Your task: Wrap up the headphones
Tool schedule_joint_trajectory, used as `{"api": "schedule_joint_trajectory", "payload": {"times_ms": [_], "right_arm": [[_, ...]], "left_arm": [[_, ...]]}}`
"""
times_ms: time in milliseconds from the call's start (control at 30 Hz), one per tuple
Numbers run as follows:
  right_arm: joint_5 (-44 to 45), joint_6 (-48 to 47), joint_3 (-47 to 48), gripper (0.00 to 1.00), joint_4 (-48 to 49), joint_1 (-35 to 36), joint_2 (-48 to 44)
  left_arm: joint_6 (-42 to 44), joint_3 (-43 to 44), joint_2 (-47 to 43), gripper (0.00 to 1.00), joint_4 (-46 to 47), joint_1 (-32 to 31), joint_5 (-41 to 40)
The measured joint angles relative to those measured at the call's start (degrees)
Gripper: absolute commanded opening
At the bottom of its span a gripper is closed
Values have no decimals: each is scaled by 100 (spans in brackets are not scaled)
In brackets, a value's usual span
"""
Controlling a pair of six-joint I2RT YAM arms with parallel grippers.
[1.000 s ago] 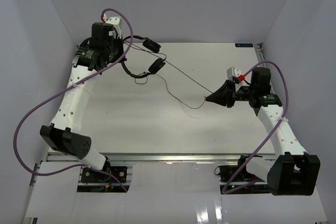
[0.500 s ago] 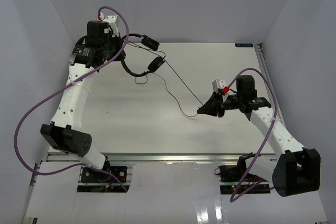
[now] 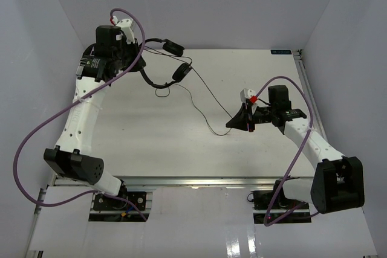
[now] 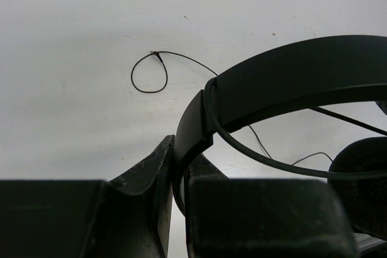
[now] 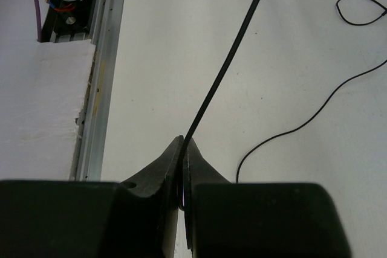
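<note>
From above, my left gripper (image 3: 136, 58) held the headphones (image 3: 181, 73) at the table's (image 3: 151, 143) far left corner. Their cord (image 3: 205, 92) ran across to my right gripper (image 3: 230, 124) near mid-table.

On my left wrist camera, my fingers (image 4: 151, 173) were clamped on the headband (image 4: 290, 77), one earcup (image 4: 363, 173) at the right edge.

On my right wrist camera, my jaws were pinched together on the taut cord.
</note>
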Motion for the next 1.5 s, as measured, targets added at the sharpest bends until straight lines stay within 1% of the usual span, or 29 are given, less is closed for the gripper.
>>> {"api": "schedule_joint_trajectory", "payload": {"times_ms": [200, 400, 533, 667, 800, 933, 1133, 1367, 1500], "right_arm": [[220, 268, 0, 8, 332, -67, 288], [245, 683, 0, 8, 825, -405, 404], [235, 844, 2, 8, 990, -574, 436], [194, 866, 1, 8, 997, -584, 410], [152, 546, 0, 8, 695, -560, 175], [175, 169, 0, 8, 370, -404, -145], [400, -62, 26, 8, 156, 133, -506], [742, -61, 378, 8, 33, 467, -514], [1061, -58, 416, 8, 4, 995, -517]], "left_arm": [[-31, -122, -167, 0, 14, 0, 154], [-36, -370, -449, 0, 6, 2, 186], [-15, -409, -479, 0, 5, 2, 152], [1, -409, -472, 0, -6, 2, -37], [0, -275, -334, 0, -50, 2, -267], [-25, -92, -112, 0, -57, 6, -420], [-118, 236, 268, 0, -52, 33, -715], [-114, 102, 323, 0, -27, 51, -958], [-100, -2, 373, 0, -53, 80, -1079]]}}
